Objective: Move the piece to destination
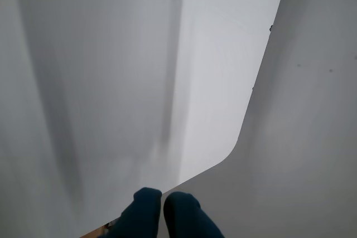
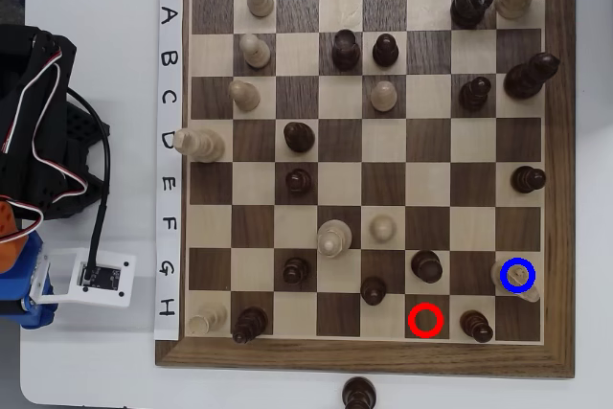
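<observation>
In the overhead view, the wooden chessboard (image 2: 364, 356) with paper row letters and column numbers lies on the white counter (image 2: 96, 361). The blue ring (image 2: 518, 274) marks the light square at the board's right edge, row G, last column, and a cream, pale-wood chess piece with a small rounded head and wider round base (image 2: 517, 278) stands on that square, its head inside the ring. The red ring (image 2: 426, 319) sits on an unoccupied dark square in row H, left of and just nearer than the blue one. A dark brown pawn (image 2: 476, 326) stands just right of the red ring. The black and blue arm (image 2: 38, 141) sits folded at the left, off the board, well apart from the piece.

In the wrist view, the two dark blue fingers (image 1: 139, 215) rise from the bottom edge, pressed together tip to tip with only a thin seam between them, holding nothing, over the rounded corner of the white counter (image 1: 139, 82), with the grey floor beyond.
</observation>
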